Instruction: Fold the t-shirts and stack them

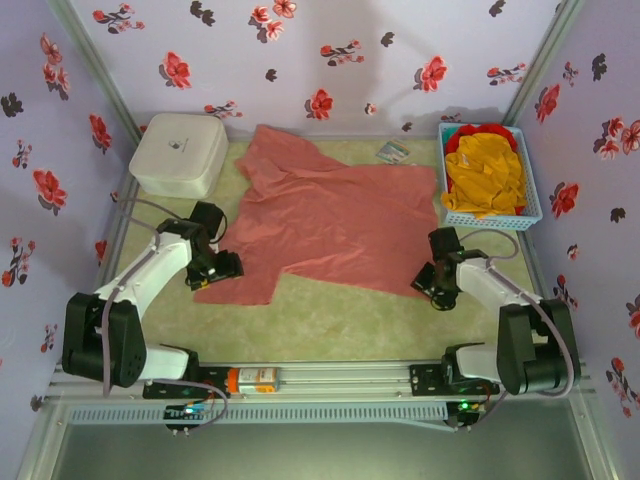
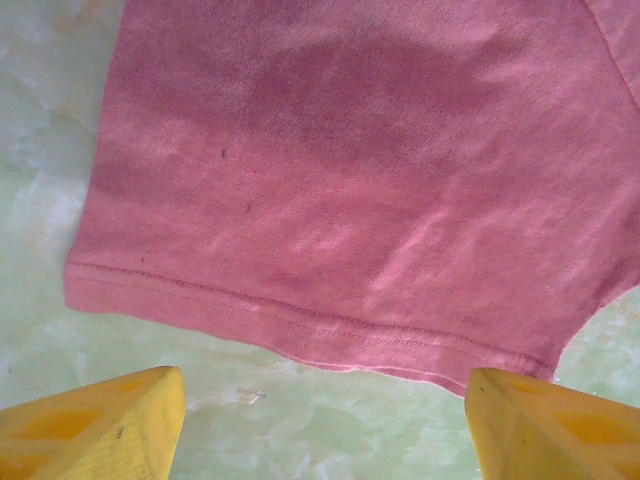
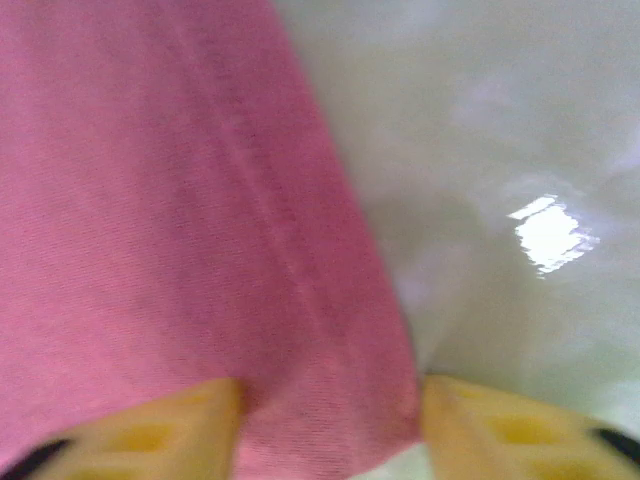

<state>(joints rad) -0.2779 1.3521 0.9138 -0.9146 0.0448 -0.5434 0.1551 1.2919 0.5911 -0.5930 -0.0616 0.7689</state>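
A salmon-pink t-shirt [image 1: 330, 215] lies spread on the green mat. More t-shirts, mustard yellow [image 1: 487, 178] and red [image 1: 495, 132], sit piled in a blue basket [image 1: 530, 205]. My left gripper [image 1: 222, 268] hovers at the pink shirt's lower-left corner. In the left wrist view this gripper [image 2: 325, 425] is open, with bare mat between its yellow fingers [image 2: 100, 425] and the hem [image 2: 300, 335] just ahead. My right gripper [image 1: 432, 282] is down at the lower-right corner. In the blurred right wrist view this gripper [image 3: 330, 430] has its jaws narrowed but apart, astride the shirt's corner [image 3: 320, 400].
A white rounded box [image 1: 178, 152] stands at the back left. A small packet [image 1: 393, 152] lies at the back beside the basket. Flowered walls close in three sides. Bare green mat [image 1: 330, 315] runs between the shirt's front hem and the arm bases.
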